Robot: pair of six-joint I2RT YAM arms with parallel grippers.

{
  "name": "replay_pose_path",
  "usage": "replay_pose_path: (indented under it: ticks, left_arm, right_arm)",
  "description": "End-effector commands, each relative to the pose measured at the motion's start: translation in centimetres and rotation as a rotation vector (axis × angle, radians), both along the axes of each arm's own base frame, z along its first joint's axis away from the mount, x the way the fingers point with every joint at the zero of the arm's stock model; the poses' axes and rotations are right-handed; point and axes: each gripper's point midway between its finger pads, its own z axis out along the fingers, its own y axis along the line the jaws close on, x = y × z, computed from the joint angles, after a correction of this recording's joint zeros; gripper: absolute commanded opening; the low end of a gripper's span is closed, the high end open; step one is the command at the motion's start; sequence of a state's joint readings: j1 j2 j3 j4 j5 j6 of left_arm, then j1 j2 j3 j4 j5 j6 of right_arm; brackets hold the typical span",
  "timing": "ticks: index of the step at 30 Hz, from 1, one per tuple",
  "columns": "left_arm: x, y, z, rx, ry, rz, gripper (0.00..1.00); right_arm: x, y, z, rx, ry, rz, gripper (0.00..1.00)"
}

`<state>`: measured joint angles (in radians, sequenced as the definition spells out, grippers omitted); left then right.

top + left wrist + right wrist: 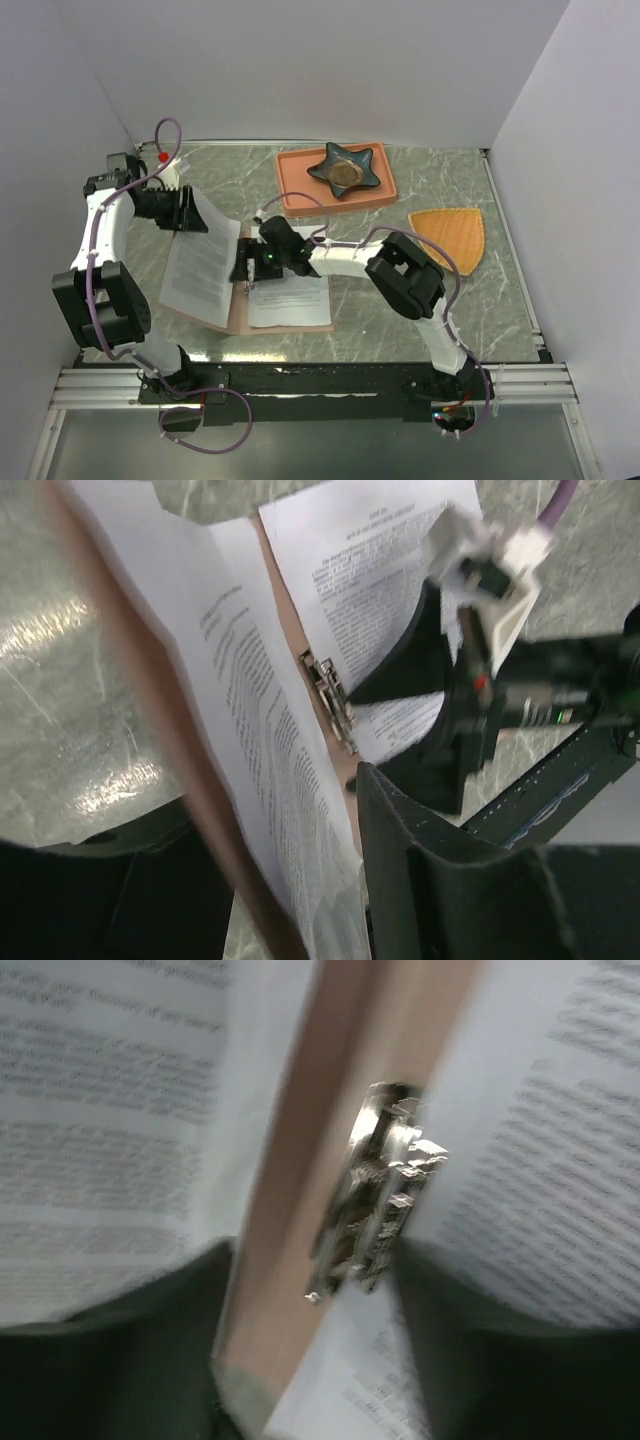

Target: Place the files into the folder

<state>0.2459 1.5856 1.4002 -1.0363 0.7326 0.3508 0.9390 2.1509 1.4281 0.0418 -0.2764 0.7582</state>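
- Pinkish-brown card folder (238, 318) lies open on the grey marbled table (480, 310), toward the front left. Its right cover is flat and its left cover is raised at a slant.
- White paper files (200, 270): one printed sheet leans on the raised left cover. A second sheet (290, 300) lies flat on the right cover.
- Writing: both sheets carry lines of small black text, and the flat one has a centred heading. It is too small and blurred to read in every view.
- Silver clip (385, 1190) sits on the spine between the two sheets.
- Left gripper (190, 215) has its part-open fingers around the far edge of the raised cover together with its sheet. One dark finger (430, 880) shows on the printed side.
- Right gripper (246, 268) hangs over the spine with its fingers (110, 1370) spread and the clip between them. Contact cannot be told.
- Salmon tray (300, 195) holding a dark star-shaped dish (345, 170) stands beyond the folder.
- Orange fan-shaped mat (455, 235) lies well apart, to the right.
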Motion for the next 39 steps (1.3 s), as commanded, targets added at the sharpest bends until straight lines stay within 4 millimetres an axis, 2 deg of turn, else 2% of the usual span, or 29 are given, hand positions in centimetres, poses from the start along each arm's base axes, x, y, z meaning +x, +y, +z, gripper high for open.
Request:
replay_pose_path:
  ticks: [1,3,4,5,7,8,9,10,11,12,13,14,15,16,18,19,20,21,22,23,25,26,27,28,29,30,31,35,39]
  left_arm:
    - [0.3,-1.4,2.7,0.011,-0.041,-0.001,0.52]
    - [0.5,-2.2,3.3,0.009,-0.039,-0.015,0.53]
    - [0.5,-2.6,3.6,0.004,-0.037,-0.013,0.55]
    - [0.8,-2.9,4.4,0.007,-0.054,-0.015,0.57]
    - [0.8,-4.0,5.5,0.008,-0.07,-0.02,0.64]
    - [1.1,-4.3,6.4,0.008,-0.094,-0.022,0.67]
    - [1.0,-5.3,7.0,0.0,-0.101,-0.043,0.74]
    - [1.0,-5.8,7.4,-0.008,-0.097,-0.038,0.76]
    - [0.9,-6.9,8.0,-0.012,-0.108,-0.062,0.77]
    - [0.7,-7.7,8.2,-0.02,-0.104,-0.077,0.8]
    - [0.6,-7.9,8.6,-0.031,-0.104,-0.073,0.81]
    - [0.0,-9.9,8.8,-0.038,-0.107,-0.125,0.82]
    - [-0.2,-10.7,8.8,-0.043,-0.103,-0.14,0.82]
    - [-0.4,-11.5,8.7,-0.051,-0.092,-0.151,0.82]
    - [-1.4,-13.4,8.2,-0.056,-0.069,-0.204,0.82]
    - [-1.8,-14.0,8.0,-0.061,-0.054,-0.21,0.82]
    - [-2.5,-15.2,7.6,-0.067,-0.04,-0.244,0.82]
    - [-2.8,-15.7,7.6,-0.073,-0.034,-0.257,0.82]
    - [-3.2,-16.3,7.6,-0.081,-0.025,-0.27,0.82]
    - [-3.9,-17.4,7.7,-0.093,-0.021,-0.306,0.82]
    - [-4.7,-18.7,8.3,-0.115,-0.025,-0.351,0.85]
    - [-5.6,-19.9,8.5,-0.138,-0.023,-0.403,0.87]
    - [-6.0,-20.6,8.6,-0.149,-0.019,-0.43,0.97]
    - [-6.4,-21.3,8.9,-0.161,-0.026,-0.459,0.99]
    - [-7.3,-22.4,8.9,-0.171,-0.022,-0.503,0.96]
    - [-7.7,-23.3,9.0,-0.195,-0.013,-0.527,0.96]
    - [-8.2,-24.0,8.9,-0.208,-0.001,-0.548,0.96]
    - [-11.0,-27.5,7.9,-0.245,0.04,-0.673,0.96]
    - [-12.4,-29.0,7.3,-0.245,0.054,-0.744,0.96]
  right_arm:
    - [-5.5,-0.6,-4.7,-0.105,0.163,0.118,1.0]
    - [-4.6,-0.2,-2.7,-0.046,0.114,0.116,1.0]
    - [-4.8,-0.7,-2.5,-0.028,0.105,0.12,1.0]
    - [-4.5,-0.7,-0.3,0.028,0.077,0.13,1.0]
    - [-3.5,-1.8,1.7,0.142,0.012,0.125,0.99]
    - [-3.4,-2.2,4.8,0.222,-0.03,0.149,1.0]
    - [-3.1,-2.7,6.2,0.265,-0.07,0.157,1.0]
    - [-2.3,-4.3,6.6,0.298,-0.107,0.141,1.0]
    - [-2.0,-5.1,9.7,0.354,-0.169,0.142,1.0]
    - [-1.9,-6.0,10.6,0.376,-0.196,0.141,1.0]
    - [-2.3,-7.4,10.3,0.381,-0.196,0.142,1.0]
    - [-1.5,-8.6,12.5,0.43,-0.25,0.133,1.0]
    - [-1.4,-9.5,12.8,0.439,-0.252,0.131,1.0]
    - [-1.5,-10.7,11.9,0.422,-0.239,0.11,1.0]
    - [-0.7,-13.1,12.4,0.415,-0.252,0.028,1.0]
    - [-1.4,-14.5,10.5,0.386,-0.223,-0.004,1.0]
    - [-1.6,-15.6,11.2,0.393,-0.232,-0.04,1.0]
    - [-1.8,-16.6,10.7,0.378,-0.228,-0.07,1.0]
    - [-2.8,-18.0,8.6,0.336,-0.199,-0.107,1.0]
    - [-3.4,-18.8,9.1,0.338,-0.207,-0.125,1.0]
    - [-5.5,-20.8,6.2,0.276,-0.149,-0.16,1.0]
    - [-6.0,-21.4,6.7,0.295,-0.157,-0.183,1.0]
    - [-6.6,-22.0,6.2,0.293,-0.148,-0.199,1.0]
    - [-7.8,-23.0,5.5,0.295,-0.143,-0.211,1.0]
    - [-8.0,-23.5,5.3,0.298,-0.138,-0.239,1.0]
    - [-8.9,-24.4,3.8,0.263,-0.105,-0.255,1.0]
    - [-9.1,-24.7,4.4,0.279,-0.13,-0.265,1.0]
    - [-9.6,-26.2,3.9,0.262,-0.136,-0.32,1.0]
    - [-9.3,-26.6,5.0,0.256,-0.166,-0.34,1.0]
